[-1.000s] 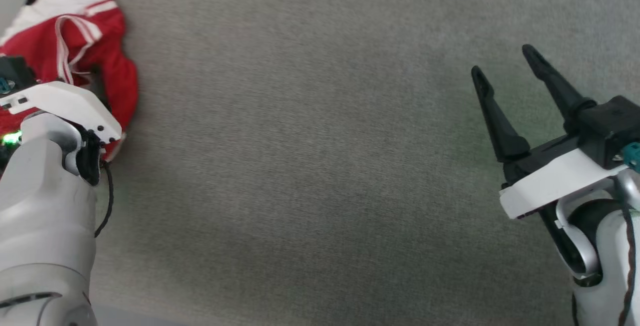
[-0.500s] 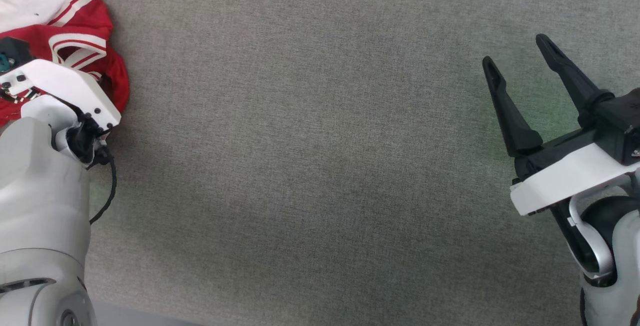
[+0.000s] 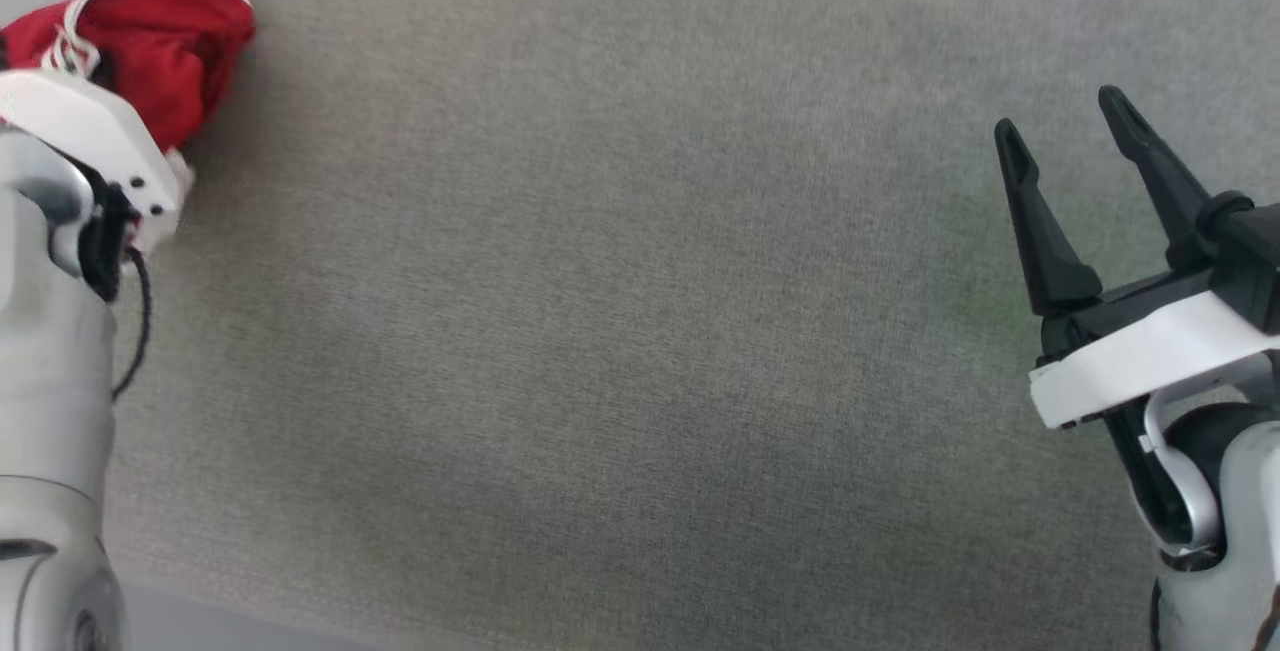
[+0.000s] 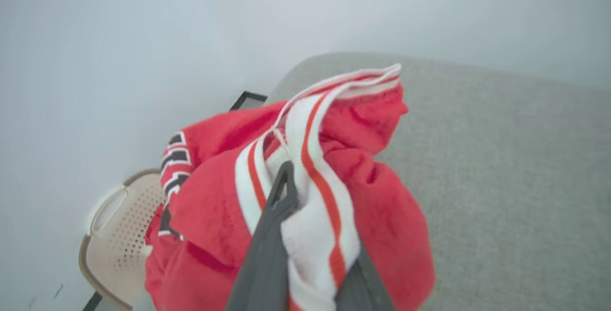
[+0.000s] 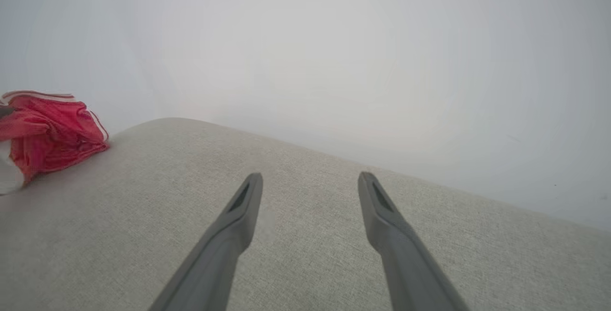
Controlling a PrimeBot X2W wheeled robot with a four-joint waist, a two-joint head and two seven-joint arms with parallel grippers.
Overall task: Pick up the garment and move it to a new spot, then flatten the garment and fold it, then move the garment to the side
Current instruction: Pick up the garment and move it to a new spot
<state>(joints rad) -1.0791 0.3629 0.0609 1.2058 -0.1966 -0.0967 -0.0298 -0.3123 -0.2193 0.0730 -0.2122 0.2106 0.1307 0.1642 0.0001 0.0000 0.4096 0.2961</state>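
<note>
The garment (image 3: 160, 41), a red jersey with white-and-red striped trim, hangs bunched at the far left of the grey cloth surface (image 3: 620, 311). In the left wrist view my left gripper (image 4: 305, 215) is shut on the jersey (image 4: 372, 206), its striped trim pinched between the two dark fingers (image 4: 277, 206). Black letters with white outlines show on a fold at the left. My right gripper (image 3: 1065, 121) stands open at the right over bare cloth, its fingers (image 5: 238, 206) apart with nothing between them. In the right wrist view the jersey (image 5: 47, 134) is a red bundle at the far left.
A beige perforated basket (image 4: 119, 225) sits off the surface's edge beyond the jersey, in the left wrist view. A pale wall (image 5: 334, 53) rises behind the surface. The near edge of the surface runs along the bottom of the head view.
The jersey has been gathered into a tighter bundle and lifted by my left gripper, now higher at the head view's top left. My right gripper has shifted slightly right, still open.
</note>
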